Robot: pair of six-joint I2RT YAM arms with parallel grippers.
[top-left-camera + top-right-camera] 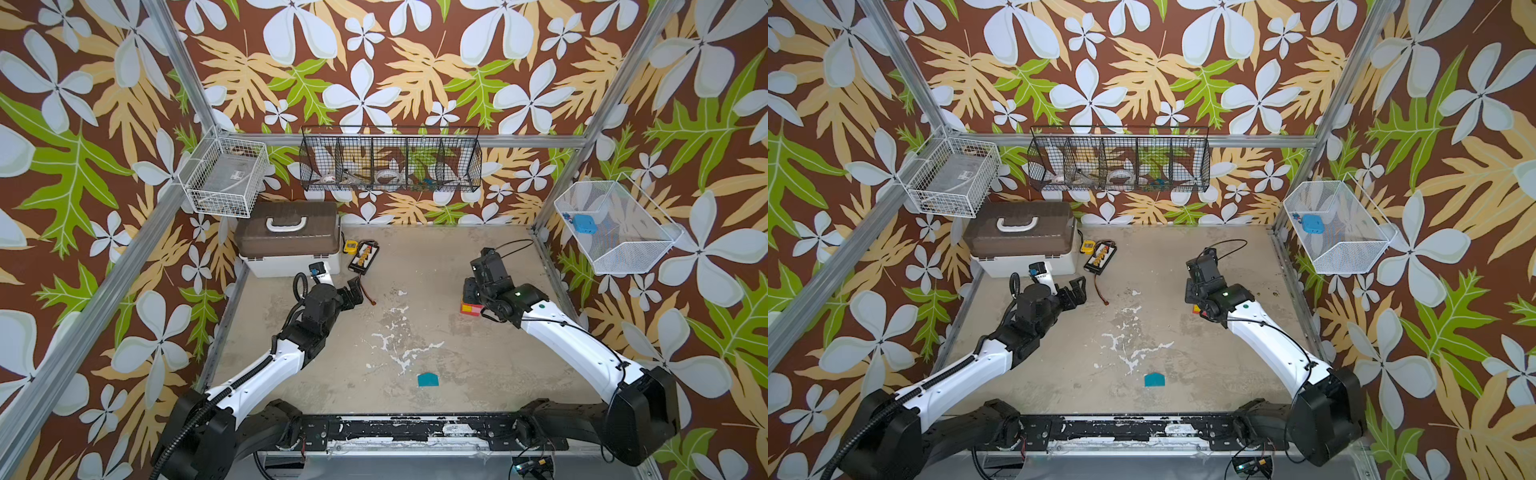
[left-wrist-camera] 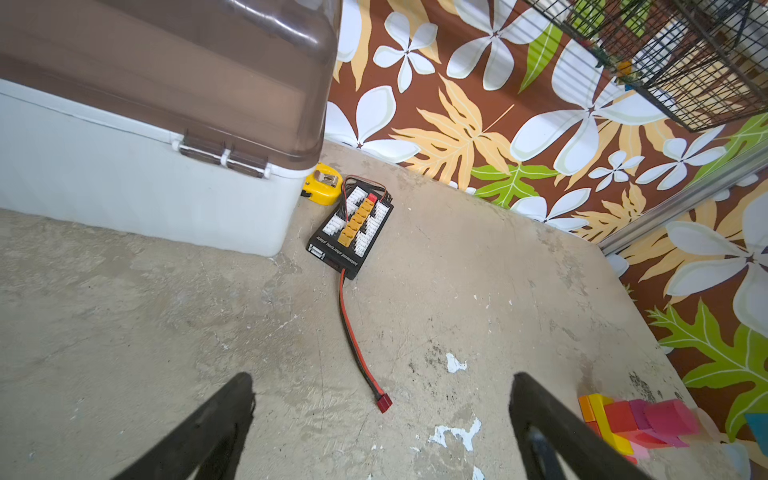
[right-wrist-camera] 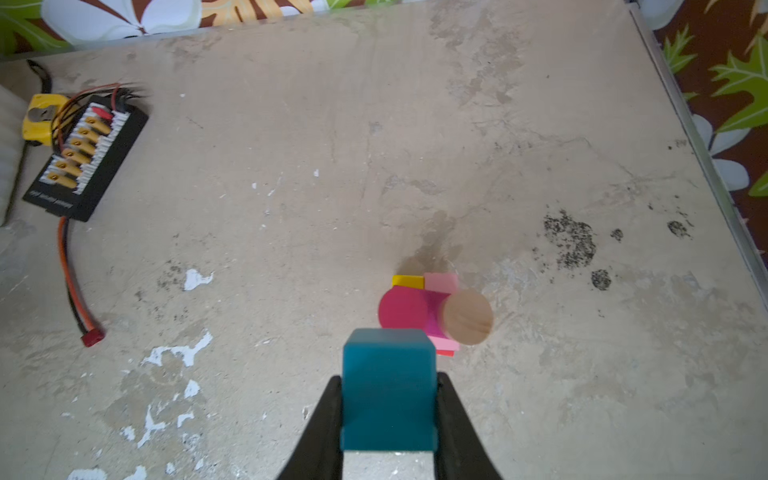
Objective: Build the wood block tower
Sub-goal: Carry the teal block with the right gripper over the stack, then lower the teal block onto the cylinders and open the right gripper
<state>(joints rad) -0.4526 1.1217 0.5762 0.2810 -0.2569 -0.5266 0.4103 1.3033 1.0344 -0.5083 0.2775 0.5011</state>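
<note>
Across both top views, the right gripper hangs over the tower near the right rear of the table. The arm hides all but the tower's red and yellow base. The left gripper sits well apart from it, near the box, and carries nothing. A teal roof piece lies flat near the front edge, alone.

Left wrist view: both fingers are spread wide, with bare table between them. Ahead lie a charging board and a tape measure, just beside the box. The tower shows at the frame edge, blurred: orange, yellow, red and pink blocks.

Right wrist view: the right gripper is clamped on a blue cube, one jaw on each side face. The cube is held above the tower and offset from it. The tower's top layer is a magenta cylinder and a tan cylinder, standing side by side on pink and yellow blocks.

Step in hand, by judgement: seating the cube on the tower.

Next move:
1. Shift the cube until it is centred over both cylinders, so that it bears on each.
2. Lower it straight down.
3. Open the jaws only once it rests.

The cylinder tops are small seats, and a sideways push could topple them. The roof piece has yet to go on as the tip.
</note>
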